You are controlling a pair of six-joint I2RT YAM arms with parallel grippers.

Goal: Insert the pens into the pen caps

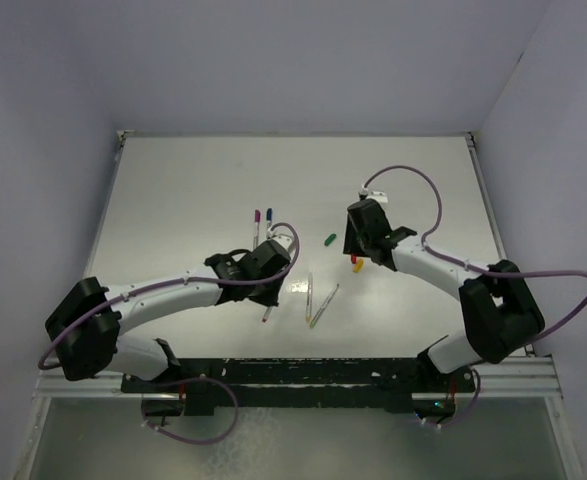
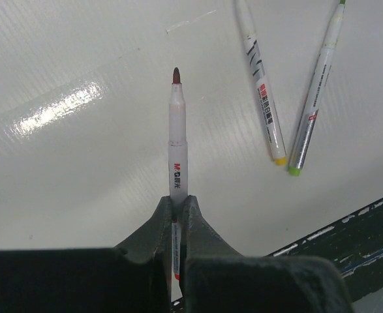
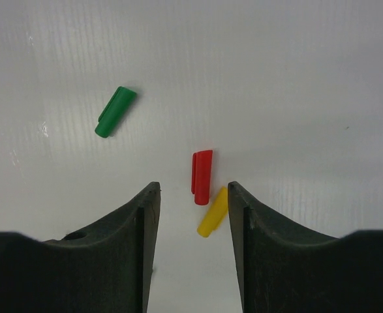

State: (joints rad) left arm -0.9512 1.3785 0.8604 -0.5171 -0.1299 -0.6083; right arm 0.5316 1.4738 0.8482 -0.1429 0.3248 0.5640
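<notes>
Left pincer (image 2: 176, 207) squeezes the red-tipped pen (image 2: 177, 143), tip pointing to 12 o'clock. Right pincer (image 3: 192, 192) hangs half open above the red cap (image 3: 202, 176). The yellow cap (image 3: 213, 212) sits just beside it at 5 o'clock and may get pinched too.

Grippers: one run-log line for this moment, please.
left gripper: shut on pen, tip pointing out | right gripper: open, red cap and yellow cap below jaws, neither gripped
</notes>
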